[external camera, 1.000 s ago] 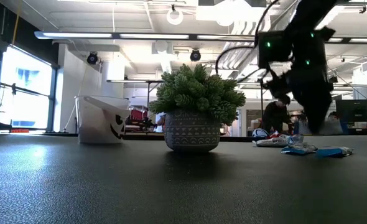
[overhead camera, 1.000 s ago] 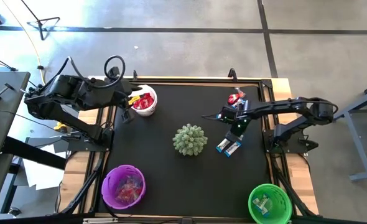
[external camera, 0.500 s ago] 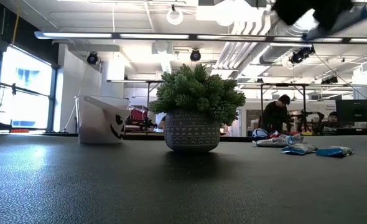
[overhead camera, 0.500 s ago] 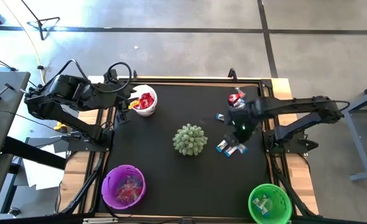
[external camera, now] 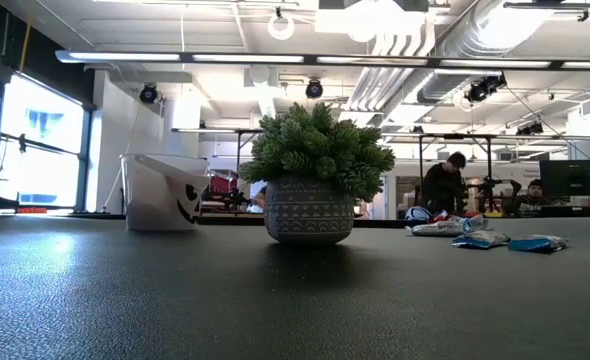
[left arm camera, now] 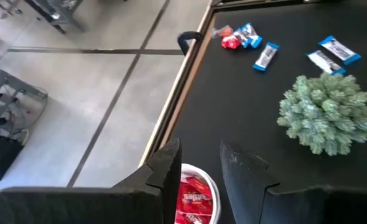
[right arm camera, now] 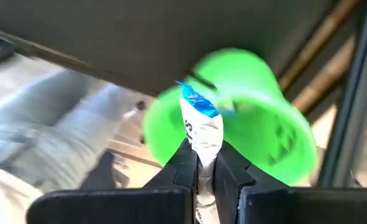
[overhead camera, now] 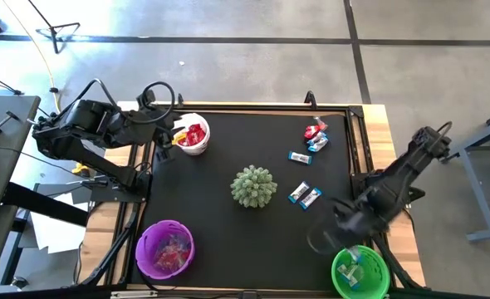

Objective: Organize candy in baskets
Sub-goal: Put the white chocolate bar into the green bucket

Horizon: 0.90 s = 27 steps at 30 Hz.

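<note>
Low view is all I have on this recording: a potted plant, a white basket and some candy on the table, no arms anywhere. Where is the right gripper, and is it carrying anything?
Observer: The right gripper is shut on a blue-and-silver candy.
Operator: Where is it over the table?
Observer: At the near right corner, beside the green basket.
Operator: Anything in that basket?
Observer: Yes, a few blue-and-silver pieces already lie inside.
Operator: And the left arm?
Observer: The left gripper waits open above the white basket, which holds red candy.
</note>
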Each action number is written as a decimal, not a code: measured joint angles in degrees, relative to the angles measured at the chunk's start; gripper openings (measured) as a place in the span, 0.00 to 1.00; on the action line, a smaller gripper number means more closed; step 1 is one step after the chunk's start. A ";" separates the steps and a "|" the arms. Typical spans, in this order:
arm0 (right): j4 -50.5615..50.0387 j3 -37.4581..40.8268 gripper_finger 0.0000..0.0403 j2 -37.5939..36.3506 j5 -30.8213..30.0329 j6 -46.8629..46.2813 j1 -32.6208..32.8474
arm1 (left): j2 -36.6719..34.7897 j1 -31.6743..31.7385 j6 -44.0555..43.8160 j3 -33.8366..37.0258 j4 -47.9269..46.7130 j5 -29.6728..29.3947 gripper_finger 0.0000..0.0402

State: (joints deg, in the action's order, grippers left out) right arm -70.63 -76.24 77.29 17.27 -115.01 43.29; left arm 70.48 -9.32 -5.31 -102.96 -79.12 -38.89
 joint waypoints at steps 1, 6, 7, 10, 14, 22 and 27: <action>0.38 0.16 0.04 0.32 0.30 -2.21 1.99 | 0.00 0.00 0.01 0.00 0.01 -0.49 0.25; 3.85 0.25 0.05 2.27 -0.31 -12.15 9.97 | 0.00 0.00 -0.01 0.00 0.01 -2.08 0.25; 4.99 0.25 0.06 2.62 -0.54 -12.94 10.92 | 0.00 0.00 0.00 0.00 0.01 -2.14 0.25; 8.98 0.25 0.11 3.53 -0.54 -12.94 11.84 | 0.00 0.00 -0.02 0.00 0.02 -2.19 0.25; 10.79 0.25 0.22 4.14 -0.74 -10.34 11.53 | 0.00 0.00 -0.19 0.00 -0.06 -2.21 0.25; 8.91 0.25 0.40 4.12 -0.91 -6.98 10.69 | 0.00 0.00 -0.45 0.00 -0.69 -2.21 0.25; 3.88 0.25 0.39 4.09 -7.79 -2.59 5.56 | 0.00 0.00 -0.45 0.00 -0.72 -2.21 0.25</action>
State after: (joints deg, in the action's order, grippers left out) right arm -66.76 -75.99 81.38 9.48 -117.60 48.85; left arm 70.48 -9.32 -5.76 -102.96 -79.84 -41.10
